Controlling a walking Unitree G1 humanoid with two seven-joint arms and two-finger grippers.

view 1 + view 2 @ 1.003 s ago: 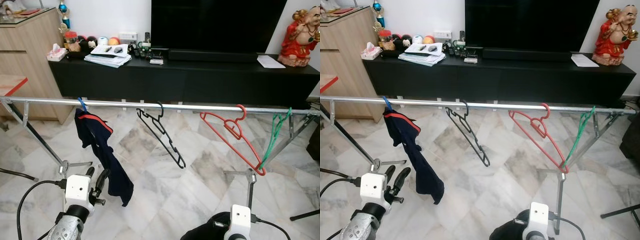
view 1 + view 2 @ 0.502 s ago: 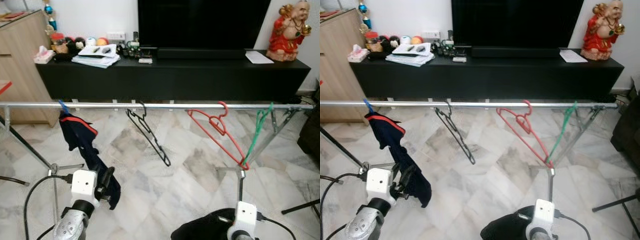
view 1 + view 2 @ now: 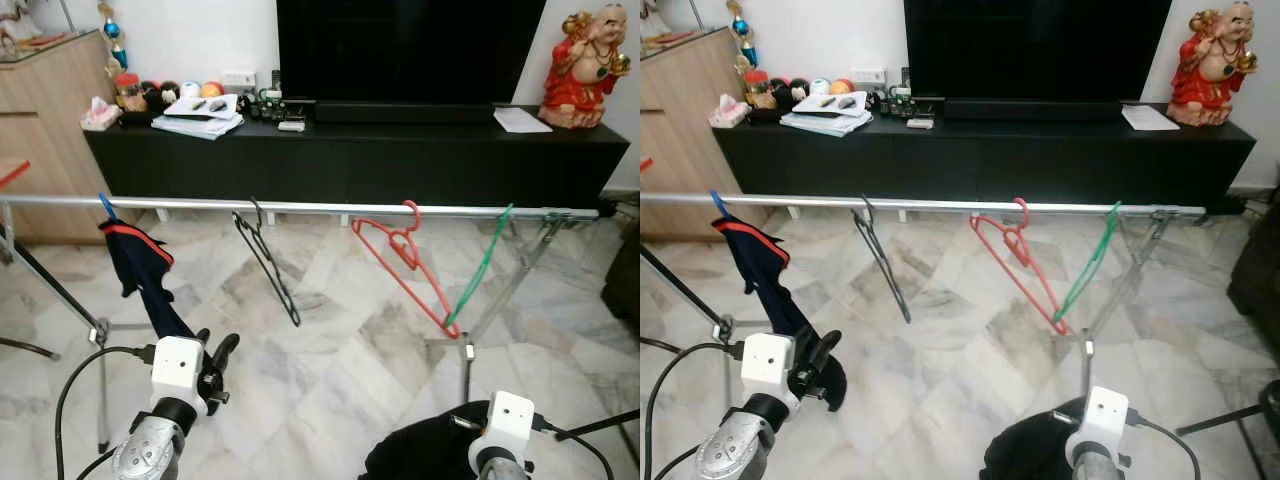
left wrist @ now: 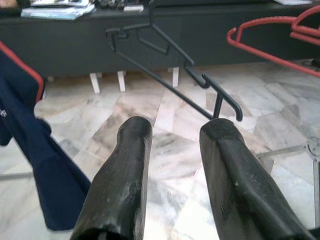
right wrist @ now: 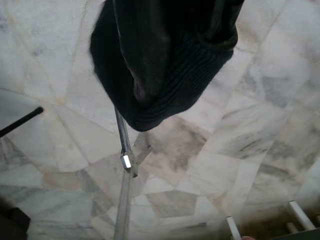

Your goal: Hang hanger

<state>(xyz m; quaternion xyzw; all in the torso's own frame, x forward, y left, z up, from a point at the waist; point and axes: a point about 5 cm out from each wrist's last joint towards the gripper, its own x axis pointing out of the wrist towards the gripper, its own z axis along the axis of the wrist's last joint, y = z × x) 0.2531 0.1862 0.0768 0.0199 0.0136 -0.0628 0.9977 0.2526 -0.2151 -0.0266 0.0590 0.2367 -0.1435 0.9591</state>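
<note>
Black fingers of our left tool [image 4: 172,150] stand parted, holding nothing, below the steel rail [image 3: 320,208]. Our right tool [image 3: 478,462] sits against a black garment [image 5: 165,55]; its grip we cannot tell. Four hangers: blue one [image 3: 105,205] carrying a navy shirt [image 3: 145,280], one black hanger [image 3: 265,265], one red [image 3: 400,265], one green [image 3: 478,265].

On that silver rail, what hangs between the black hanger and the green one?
A red hanger hangs on the rail between the black hanger and the green hanger, its lower end nearly meeting the green one. The left eye view shows it.
</note>
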